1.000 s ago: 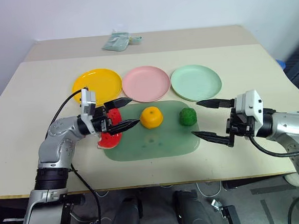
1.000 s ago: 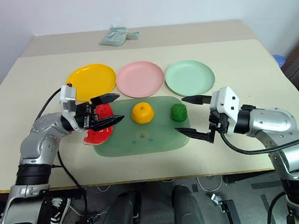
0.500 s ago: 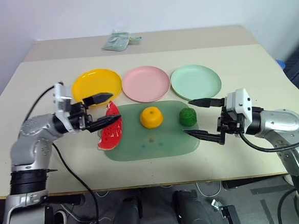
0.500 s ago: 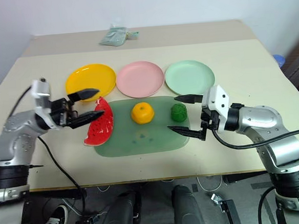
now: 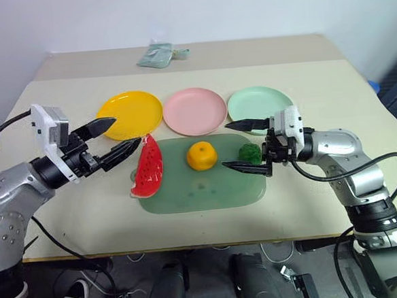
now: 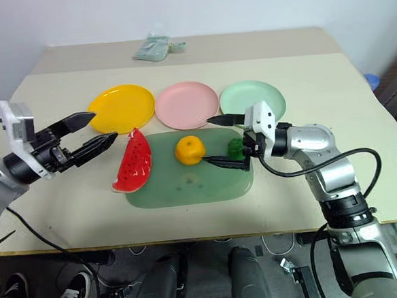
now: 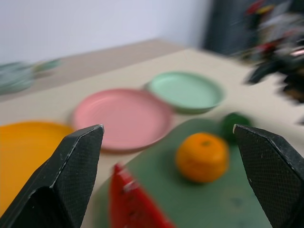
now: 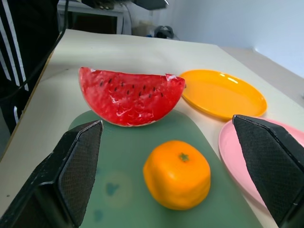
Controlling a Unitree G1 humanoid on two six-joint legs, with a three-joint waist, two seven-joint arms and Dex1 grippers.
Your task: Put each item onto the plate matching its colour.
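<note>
The left hand (image 5: 114,137) hangs level over the counter (image 5: 316,79) by the yellow plate (image 5: 133,113), fingers spread and holding nothing, pointing toward the watermelon wedge (image 5: 148,167). The right hand (image 5: 242,146) reaches in sideways, its fingers wide apart and reaching high over and past the bumpy green ball (image 5: 251,153), not gripping it. Wedge, orange fruit (image 5: 202,155) and ball all lie on the translucent green mat (image 5: 194,190). Beyond the mat sit the pink plate (image 5: 194,110) and the mint plate (image 5: 257,104), both bare. A crumpled packet (image 5: 156,55) lies at the far edge.
</note>
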